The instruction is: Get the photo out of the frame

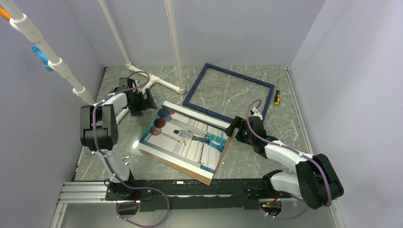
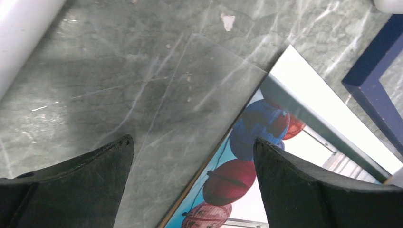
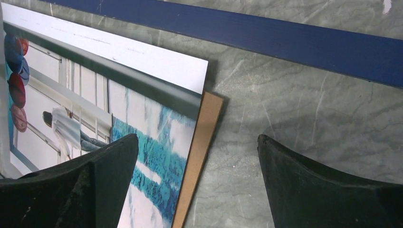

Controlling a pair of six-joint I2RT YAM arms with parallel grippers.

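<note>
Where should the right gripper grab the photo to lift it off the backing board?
Take the photo by its white-bordered far right corner, coming in low from the right with the open right gripper. The print lies flat on the brown backing board, but that corner seems to jut past the board's far edge, so a finger could slide under.

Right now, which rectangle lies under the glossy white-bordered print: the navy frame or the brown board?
The brown backing board: its edge shows beneath the print; the navy frame lies beside it, empty.
</note>
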